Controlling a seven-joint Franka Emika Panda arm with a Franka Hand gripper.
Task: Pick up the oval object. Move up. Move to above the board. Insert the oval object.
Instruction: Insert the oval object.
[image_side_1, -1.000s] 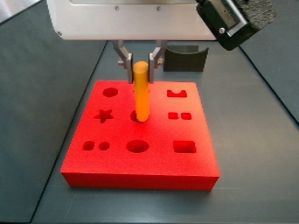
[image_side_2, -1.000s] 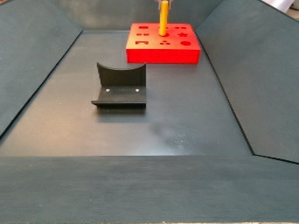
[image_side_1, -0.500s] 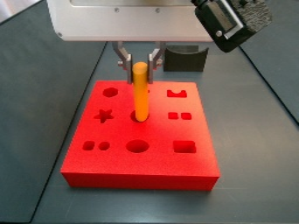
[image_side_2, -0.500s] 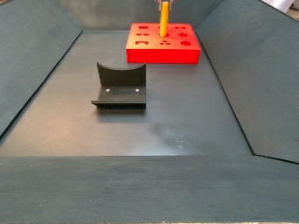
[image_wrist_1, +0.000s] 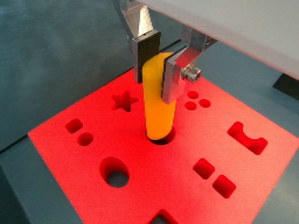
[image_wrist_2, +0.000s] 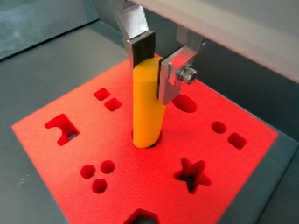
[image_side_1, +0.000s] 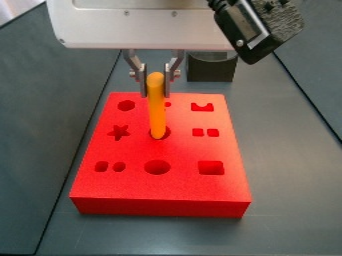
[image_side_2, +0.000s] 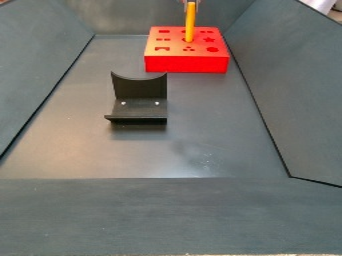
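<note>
- Gripper (image_wrist_1: 160, 63) poised over the middle of the board (image_wrist_1: 105, 131), jaws clenched on the upper end of the oval object (image_wrist_1: 158, 101); same grasp visible in both wrist views, gripper (image_wrist_2: 156, 63) pinching the peg from two sides.
- Fingers (image_wrist_1: 147, 51) seen as flat silver plates with dark pads, pressed against the orange-yellow sides of the oval object (image_wrist_2: 145, 105).
- Oval object standing upright, lower tip at the mouth of a hole near the centre of the red board (image_wrist_2: 70, 162); all of its length above the surface.
- In a side view, oval object (image_side_1: 158, 105) upright between the board's left and right hole columns, gripper (image_side_1: 155, 72) at its top, under the pale wrist housing.
- Board (image_side_1: 174, 190) lying flat on the dark floor; star, circles, squares and a notched cut-out visible on its face.
- In a side view, board (image_side_2: 185, 60) far back in the bin, oval object (image_side_2: 191, 20) upright over it; gripper mostly out of frame there.
- Fixture (image_side_2: 136, 98), a dark L-shaped bracket on a base plate, standing on the floor well apart from the board, nearer the camera.
- A dark grey block (image_side_1: 211, 68) just behind the board's far edge.
</note>
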